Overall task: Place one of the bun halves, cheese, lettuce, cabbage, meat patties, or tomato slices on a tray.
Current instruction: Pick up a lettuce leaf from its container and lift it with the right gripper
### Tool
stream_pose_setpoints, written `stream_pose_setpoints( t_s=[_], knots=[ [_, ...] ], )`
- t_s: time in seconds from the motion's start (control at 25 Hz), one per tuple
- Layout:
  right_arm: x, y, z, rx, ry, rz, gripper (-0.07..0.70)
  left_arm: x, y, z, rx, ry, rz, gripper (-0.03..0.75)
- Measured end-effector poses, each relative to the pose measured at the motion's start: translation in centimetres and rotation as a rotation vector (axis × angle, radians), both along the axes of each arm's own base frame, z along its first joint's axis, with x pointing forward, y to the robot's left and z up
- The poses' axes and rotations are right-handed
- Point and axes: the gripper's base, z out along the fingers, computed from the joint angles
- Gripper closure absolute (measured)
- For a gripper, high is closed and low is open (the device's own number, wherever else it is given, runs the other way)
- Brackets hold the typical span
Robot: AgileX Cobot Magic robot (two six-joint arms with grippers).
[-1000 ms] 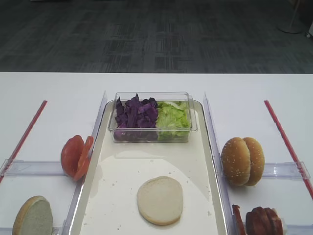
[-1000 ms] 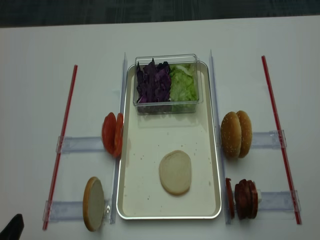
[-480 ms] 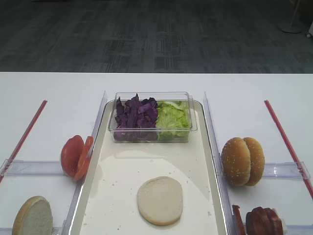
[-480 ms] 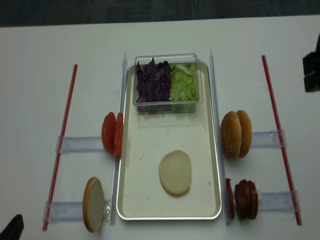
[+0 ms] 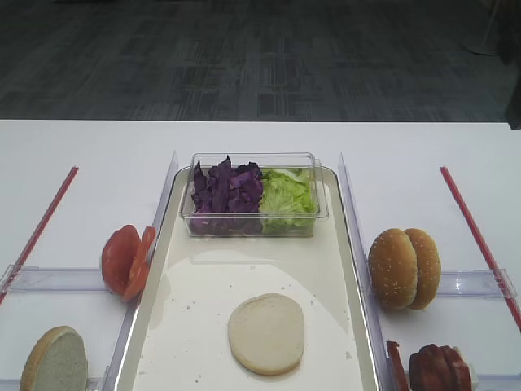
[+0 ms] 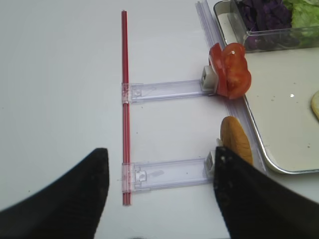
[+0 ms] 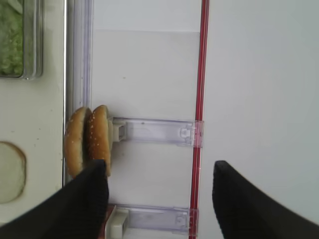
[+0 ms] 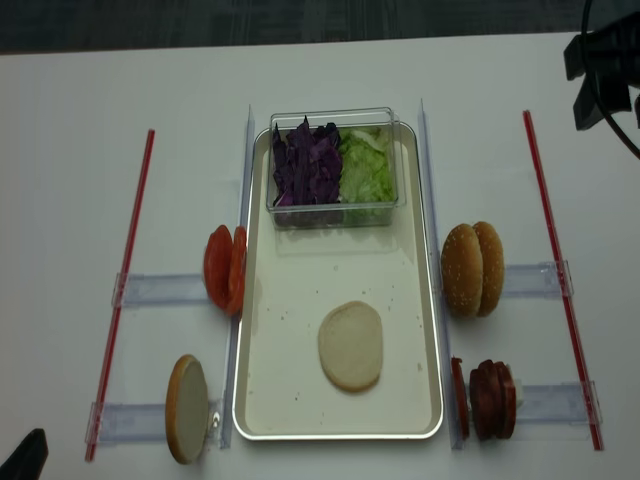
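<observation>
A long cream-white rectangular tray with a raised silvery rim (image 5: 338,244) lies lengthwise on a white table (image 5: 89,155). At its far end sits a small clear plastic tub (image 5: 254,159) holding dark purple chopped cabbage (image 5: 225,194) on the left and crinkly light green lettuce (image 5: 286,198) on the right. A pale bun half (image 5: 266,333) lies cut face up on the tray's near part. Left of the tray, orange-red tomato slices (image 5: 126,261) stand on edge, with another bun half (image 5: 54,359) nearer. On the right stand two sesame-seeded bun halves (image 5: 404,268) and dark reddish-brown meat patties (image 5: 435,368).

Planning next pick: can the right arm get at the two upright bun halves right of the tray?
Probably yes: the right tool is open, beyond and to the right of the bun halves, nothing between them.
</observation>
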Motion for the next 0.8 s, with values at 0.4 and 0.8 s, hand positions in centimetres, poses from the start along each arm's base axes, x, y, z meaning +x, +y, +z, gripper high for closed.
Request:
stream_pose_setpoints(
  t_s=[0.4, 0.8],
  knots=[
    [3.9, 0.0, -1.9, -0.013, 0.050, 0.041, 0.205, 0.0, 0.0, 0.0, 0.000, 0.000, 0.000, 0.283],
    [7.6, -0.1, -3.1, -0.032, 0.065, 0.047, 0.211, 0.0, 0.0, 0.0, 0.000, 0.000, 0.000, 0.283]
  ],
)
